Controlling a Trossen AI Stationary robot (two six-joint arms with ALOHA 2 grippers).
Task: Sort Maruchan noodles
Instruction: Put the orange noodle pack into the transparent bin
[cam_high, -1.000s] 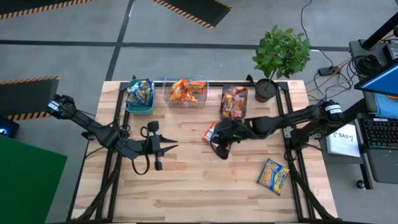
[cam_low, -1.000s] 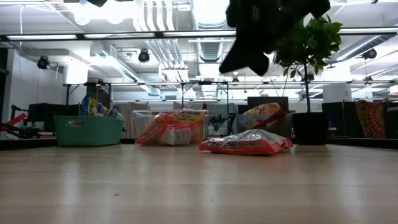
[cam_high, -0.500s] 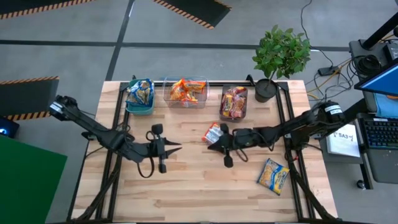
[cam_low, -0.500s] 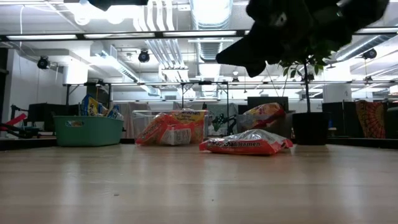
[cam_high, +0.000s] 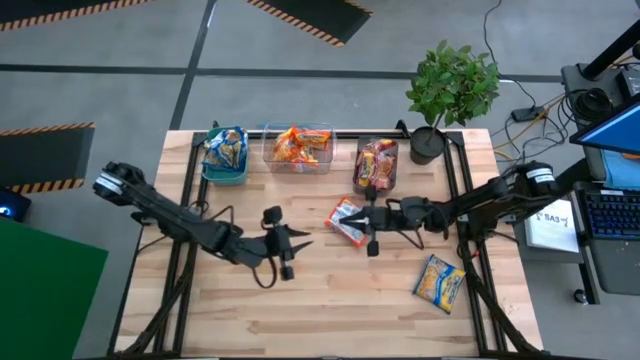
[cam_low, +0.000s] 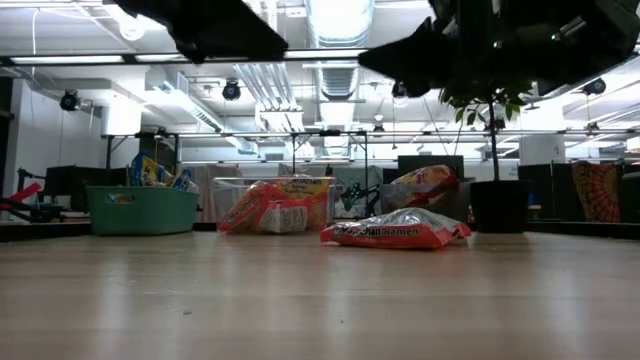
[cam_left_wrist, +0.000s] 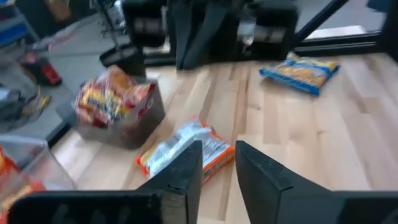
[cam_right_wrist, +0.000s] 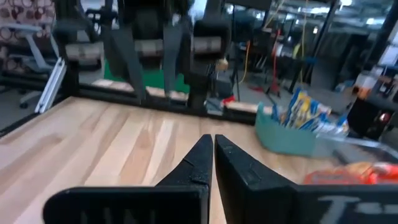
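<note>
The 2 arms are hanging over the wooden worktop (cam_high: 300, 310). The right gripper (cam_high: 362, 224) is sitting near the middle of the high view, and its jaws are almost touching, with nothing between them. It is high above a red packet (cam_high: 347, 221) lying flat on the wood. The left gripper (cam_high: 302, 243) is coming down a bit left of the middle. Its jaws are a little apart and are holding nothing.

Along the top edge of the worktop, 3 bins are standing in a row. The teal bin (cam_high: 225, 172) is holding blue-and-yellow packets, the clear bin (cam_high: 297, 160) is holding orange ones, and the grey bin (cam_high: 376, 184) is holding red ones. So most packets look sorted. 2 packets are left out: the red one below the right gripper, and a blue-and-yellow packet (cam_high: 439, 283) lying at the lower right of the high view, well apart from both grippers.

What could go wrong? The jaws look too narrow to fit around the red packet, so they could just push it along the wood. The packet is crinkly and flat, so it could slip out. The grey bin is looking full, so a packet could be sliding off the pile.
</note>
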